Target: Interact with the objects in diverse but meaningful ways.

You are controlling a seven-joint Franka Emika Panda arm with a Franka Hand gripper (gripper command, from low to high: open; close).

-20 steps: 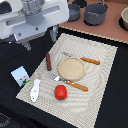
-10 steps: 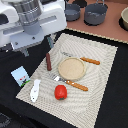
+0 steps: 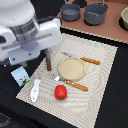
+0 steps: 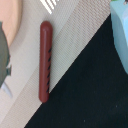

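Note:
A dark brown sausage (image 3: 48, 60) lies on the striped mat, to the exterior view's left of the tan plate; in the wrist view (image 4: 45, 61) it fills the middle. The pale-blue-and-white milk carton (image 3: 21, 76) stands on the black table off the mat, and its edge shows in the wrist view (image 4: 120, 35). The little white bottle-like piece (image 3: 35, 90) lies at the mat's near left corner. The red tomato (image 3: 60, 92) sits in front of the plate. My gripper (image 3: 45, 49) hovers over the sausage's far end. Its fingers are blurred, but it is open.
The tan plate (image 3: 71, 68) sits mid-mat, with an orange-handled fork (image 3: 70, 83) in front and an orange-handled knife (image 3: 86, 60) behind. Two grey pots (image 3: 70, 11) (image 3: 95, 13) and a bowl (image 3: 123, 17) stand on the brown board at the back.
The arm has drifted slightly lower and toward the exterior view's left, over the sausage. None of the objects has moved.

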